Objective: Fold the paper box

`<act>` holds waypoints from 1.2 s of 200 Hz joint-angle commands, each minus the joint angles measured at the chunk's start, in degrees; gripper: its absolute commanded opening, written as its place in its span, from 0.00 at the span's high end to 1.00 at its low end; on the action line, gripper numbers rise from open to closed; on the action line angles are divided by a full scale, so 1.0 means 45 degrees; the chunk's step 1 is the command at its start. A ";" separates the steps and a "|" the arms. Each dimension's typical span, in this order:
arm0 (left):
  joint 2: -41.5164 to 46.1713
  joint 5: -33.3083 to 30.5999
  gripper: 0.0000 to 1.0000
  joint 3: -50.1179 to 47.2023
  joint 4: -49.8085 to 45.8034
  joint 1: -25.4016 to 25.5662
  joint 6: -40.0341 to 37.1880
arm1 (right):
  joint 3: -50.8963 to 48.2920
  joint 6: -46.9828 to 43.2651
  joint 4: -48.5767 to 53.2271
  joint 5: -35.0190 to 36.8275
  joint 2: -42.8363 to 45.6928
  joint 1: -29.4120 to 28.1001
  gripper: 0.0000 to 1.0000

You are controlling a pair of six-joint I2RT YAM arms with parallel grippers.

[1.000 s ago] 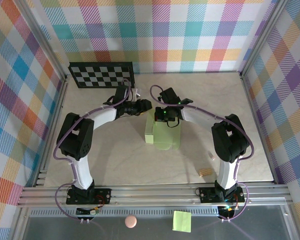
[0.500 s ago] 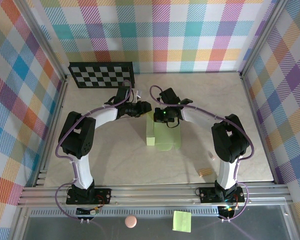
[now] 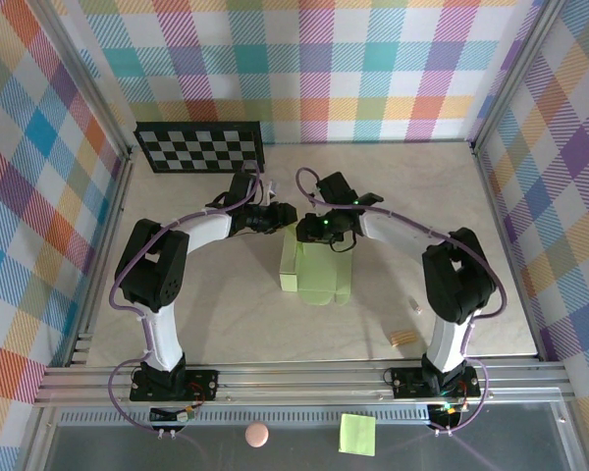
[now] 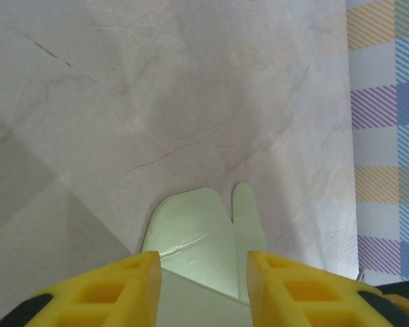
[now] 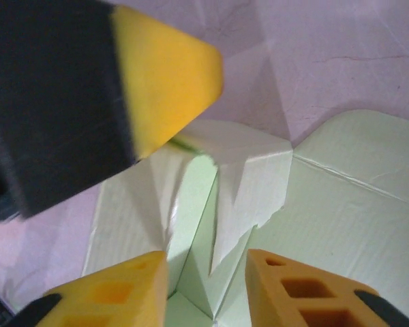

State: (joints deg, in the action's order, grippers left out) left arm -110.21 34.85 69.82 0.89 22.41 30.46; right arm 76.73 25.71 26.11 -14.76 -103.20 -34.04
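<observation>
The paper box (image 3: 315,275) lay near the middle of the desk (image 3: 206,314). It was a pale lime-green card with a rounded near end and a paler strip along its left side. Both arms reached inward over its far end. There the left pincer (image 3: 282,217) and the right pincer (image 3: 308,229) sat just beside each other above the card's far edge.

From the left wrist, the left pincer (image 4: 203,262) was spread, its two yellow fingers standing apart. A creased panel and a narrow rounded flap of the card lay flat on the desk beyond them, and a raised strip of card sat low in the gap. That strip lay at the very bottom of the frame, so I could not tell whether either finger touched it.

From the right wrist, the right pincer (image 5: 206,259) was likewise spread and pinched nothing. A folded-up flap (image 5: 255,184) with a stepped edge stood in the gap between its fingers. One yellow fingertip (image 5: 174,75) of the left pincer hung at the upper left, its tip right at the flap's top corner.

A checkerboard (image 3: 200,146) lay at the desk's far left. A small tan piece (image 3: 402,338) sat on the desk near the right arm's base. A bright green sticky note (image 3: 357,433) and a small pink round thing (image 3: 258,435) lay on the grey surface in front of the arm bases.
</observation>
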 commanded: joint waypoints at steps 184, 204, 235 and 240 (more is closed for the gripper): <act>-0.0420 0.1661 0.64 0.0217 -0.1632 0.0868 -0.1317 | -0.5142 -0.8248 -0.7695 -0.6436 -0.0549 0.2406 0.61; -0.0448 0.1877 0.64 0.0241 -0.1701 0.0954 -0.1397 | -0.5791 -0.7961 -0.8917 -0.6513 -0.0487 0.2389 0.62; -0.0544 0.2251 0.64 0.0236 -0.1542 0.1121 -0.1416 | -0.6075 -0.7648 -0.9901 -0.6563 -0.0676 0.2222 0.61; -0.0563 0.2297 0.64 0.0228 -0.1508 0.1144 -0.1399 | -0.6047 -0.7658 -0.9952 -0.6553 -0.0729 0.2167 0.61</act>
State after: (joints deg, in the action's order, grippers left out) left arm -111.00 43.55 70.30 -3.05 26.41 25.65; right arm 49.67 -9.63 -11.62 -41.69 -105.30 -23.40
